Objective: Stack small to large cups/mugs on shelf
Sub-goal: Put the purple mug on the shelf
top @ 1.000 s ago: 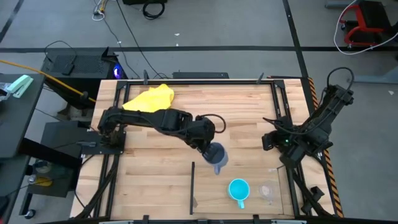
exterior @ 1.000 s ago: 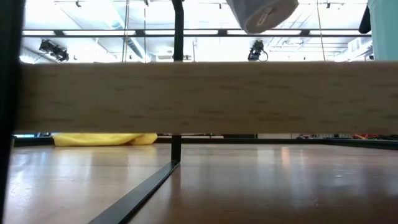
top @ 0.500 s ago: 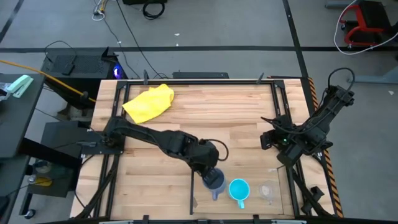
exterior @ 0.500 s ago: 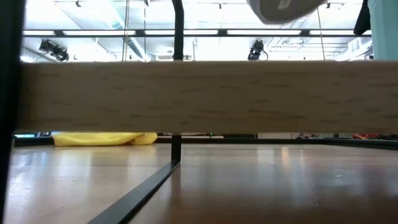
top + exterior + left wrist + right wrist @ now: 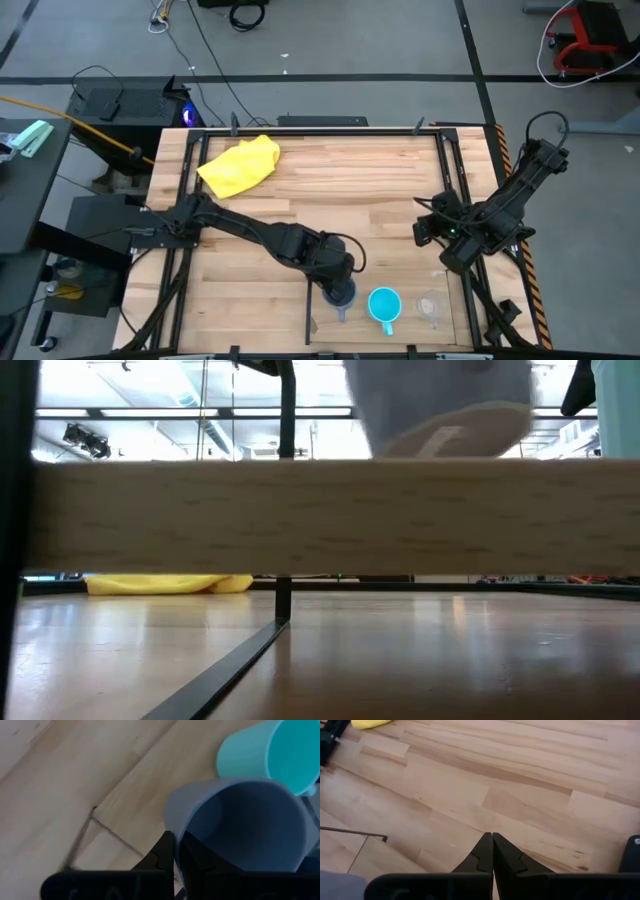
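My left gripper (image 5: 338,285) is shut on the grey-blue mug (image 5: 343,297), low over the light-wood shelf section (image 5: 400,275) at the near edge, just right of the black divider bar (image 5: 308,295). The cyan mug (image 5: 384,306) stands upright on the shelf right of it, and the tiny clear cup (image 5: 430,309) stands farther right. In the low view the grey-blue mug's bottom (image 5: 455,430) shows just above the plank's front. My right gripper (image 5: 492,847) is shut and empty, hovering over the table at the right (image 5: 425,232). My left gripper (image 5: 174,852) pinches the grey-blue mug's wall at its rim (image 5: 176,831), one finger outside (image 5: 161,857) and one inside (image 5: 197,857) the mug. The fingers come from above, slanting toward the near edge. The mug is open side up and a little tilted; whether its bottom touches the shelf I cannot tell.
A yellow cloth (image 5: 240,165) lies at the far left of the table. Black frame rails (image 5: 455,200) run along the table's sides. The cyan mug (image 5: 270,755) stands close beside the held mug.
My left gripper has carried the grey-blue mug from the table's middle toward the near edge and down, into the shelf section beside the cyan mug. The mug has stayed in the hold, open side up.
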{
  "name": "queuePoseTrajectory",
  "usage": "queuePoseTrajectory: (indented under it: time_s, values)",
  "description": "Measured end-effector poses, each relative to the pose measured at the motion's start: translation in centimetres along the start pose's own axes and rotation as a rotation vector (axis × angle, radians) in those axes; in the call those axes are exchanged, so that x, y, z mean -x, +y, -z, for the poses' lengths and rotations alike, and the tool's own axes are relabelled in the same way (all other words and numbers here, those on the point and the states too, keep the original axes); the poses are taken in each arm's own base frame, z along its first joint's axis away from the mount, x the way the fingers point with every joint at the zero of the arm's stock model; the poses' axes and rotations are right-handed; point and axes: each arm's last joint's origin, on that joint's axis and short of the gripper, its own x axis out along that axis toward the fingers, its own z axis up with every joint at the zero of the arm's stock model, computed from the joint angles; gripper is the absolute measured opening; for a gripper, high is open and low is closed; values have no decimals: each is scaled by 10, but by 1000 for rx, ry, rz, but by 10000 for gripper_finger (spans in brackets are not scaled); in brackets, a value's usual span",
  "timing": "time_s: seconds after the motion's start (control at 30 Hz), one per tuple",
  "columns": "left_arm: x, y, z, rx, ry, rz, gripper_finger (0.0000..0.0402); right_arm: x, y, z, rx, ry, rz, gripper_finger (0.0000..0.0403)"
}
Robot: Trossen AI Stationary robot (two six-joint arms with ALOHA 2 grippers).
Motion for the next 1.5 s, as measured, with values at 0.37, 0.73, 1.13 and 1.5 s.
queuePoseTrajectory:
  time_s: [0.37, 0.73, 1.13, 1.5]
  values:
    - [-8, -12, 14, 39, -65, 12, 17, -2, 3, 2, 20, -17, -5, 5]
    - [-9, -13, 16, 28, -70, 2, 17, -1, 5, 2, 43, -39, -32, 5]
    - [-9, -7, 19, 17, -45, -56, 17, 1, 25, 9, 144, 6, -207, 3]
    - [-8, -4, 20, 15, -20, -88, 17, 2, 60, 30, 230, 245, -425, 7]
